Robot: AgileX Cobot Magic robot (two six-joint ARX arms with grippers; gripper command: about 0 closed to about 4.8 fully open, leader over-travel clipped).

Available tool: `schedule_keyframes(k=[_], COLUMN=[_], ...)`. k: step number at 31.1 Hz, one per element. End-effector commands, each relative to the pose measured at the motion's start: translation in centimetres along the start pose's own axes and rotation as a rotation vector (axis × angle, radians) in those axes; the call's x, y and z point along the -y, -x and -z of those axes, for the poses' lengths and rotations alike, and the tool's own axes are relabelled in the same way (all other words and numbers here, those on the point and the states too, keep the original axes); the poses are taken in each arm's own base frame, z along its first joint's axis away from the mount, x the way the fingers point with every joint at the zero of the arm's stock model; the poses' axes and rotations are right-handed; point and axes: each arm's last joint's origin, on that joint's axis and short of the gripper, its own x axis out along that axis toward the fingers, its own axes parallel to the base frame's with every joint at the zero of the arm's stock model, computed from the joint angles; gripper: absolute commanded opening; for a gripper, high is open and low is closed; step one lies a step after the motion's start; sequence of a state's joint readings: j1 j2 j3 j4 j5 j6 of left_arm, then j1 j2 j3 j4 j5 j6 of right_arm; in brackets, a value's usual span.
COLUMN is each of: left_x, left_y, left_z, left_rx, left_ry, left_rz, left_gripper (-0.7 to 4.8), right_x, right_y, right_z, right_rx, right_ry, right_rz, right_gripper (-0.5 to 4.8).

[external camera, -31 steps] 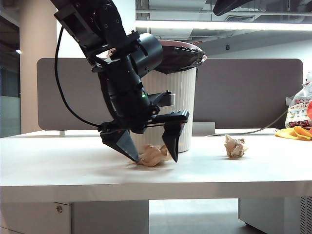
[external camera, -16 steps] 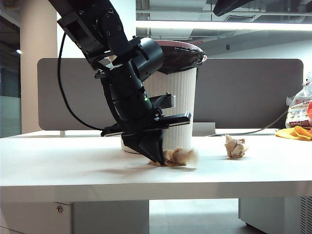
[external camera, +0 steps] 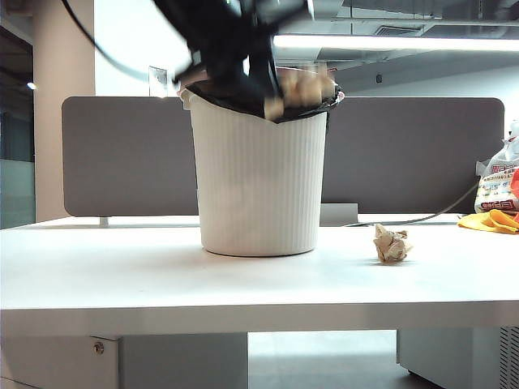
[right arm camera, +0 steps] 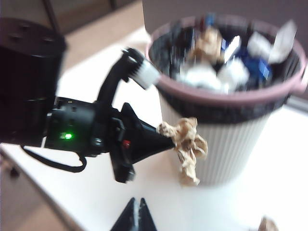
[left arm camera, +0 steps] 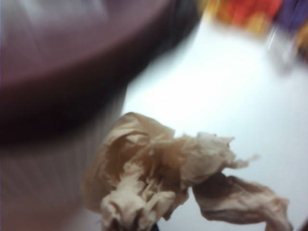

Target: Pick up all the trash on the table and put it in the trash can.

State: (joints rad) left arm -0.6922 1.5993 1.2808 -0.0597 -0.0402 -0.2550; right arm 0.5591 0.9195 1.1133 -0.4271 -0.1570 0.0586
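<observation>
Your left gripper (right arm camera: pixel 161 136) clenches a crumpled tan-brown paper wad (right arm camera: pixel 188 142) beside the tall white ribbed trash can's pinkish rim (right arm camera: pixel 231 98) (blurred). Your right gripper (right arm camera: pixel 136 208) hangs pinched together, empty. Another wad (external camera: pixel 391 243) lies on the white table (external camera: pixel 162 275).

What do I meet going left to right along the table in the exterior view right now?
Trash can, with the left gripper shut on a paper wad at its rim → loose paper wad → printed plastic bag with the orange cloth.
</observation>
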Motion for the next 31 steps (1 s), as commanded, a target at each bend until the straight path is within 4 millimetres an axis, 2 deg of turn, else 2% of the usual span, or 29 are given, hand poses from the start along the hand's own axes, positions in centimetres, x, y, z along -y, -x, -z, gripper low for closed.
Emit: schedule_keyframes(k=[1,5,8,11,14,18,21,25,26,28,30,31], left_x=[0.6,0.6,0.0,-2.0,-4.1,-6.6,-7.2,-7.2,-7.1,-7.0,-7.0,-7.0], left_y=[2.0,3.2,3.1,2.3,0.7,-1.4,-2.8,-3.2,-3.2,-3.1,-3.0,-2.9], left_z=[-3.2,-6.5,-8.7,-10.2,-10.6,-10.3,-9.3,-8.9,-9.0,-9.2,-9.4,-9.4], left_rx=[0.232,0.344,0.38,0.368,0.345,0.25,0.174,0.149,0.15,0.158,0.158,0.158], left_ry=[-0.071,-0.166,-0.182,-0.161,-0.156,-0.15,-0.149,-0.17,-0.188,-0.207,-0.213,-0.212], left_rz=[-0.022,-0.094,-0.119,-0.154,-0.174,-0.172,-0.145,-0.126,-0.119,-0.119,-0.121,-0.132], left_gripper=[-0.06,-0.06,-0.06,-0.06,-0.06,-0.06,-0.06,0.09,0.45,2.15,4.79,4.79], right_x=[-0.1,-0.2,-0.2,-0.3,-0.3,-0.3,-0.3,-0.2,-0.2,-0.2,-0.2,-0.2], right_y=[0.9,1.3,1.2,1.3,1.5,1.6,1.2,0.9,0.8,0.8,0.8,0.8], right_z=[-1.5,-2.8,-3.6,-4.5,-5.1,-5.4,-5.3,-5.2,-5.1,-5.1,-5.1,-5.1], right_rx=[0.135,0.18,0.206,0.243,0.261,0.269,0.252,0.237,0.235,0.233,0.23,0.226], right_ry=[0.014,0.019,0.026,0.029,0.032,0.032,0.029,0.027,0.027,0.027,0.027,0.026], right_rz=[0.028,0.044,0.048,0.053,0.051,0.056,0.058,0.06,0.058,0.057,0.057,0.057], right_gripper=[-0.07,-0.07,-0.07,-0.07,-0.07,-0.07,-0.07,-0.07,-0.07,-0.07,-0.07,-0.07])
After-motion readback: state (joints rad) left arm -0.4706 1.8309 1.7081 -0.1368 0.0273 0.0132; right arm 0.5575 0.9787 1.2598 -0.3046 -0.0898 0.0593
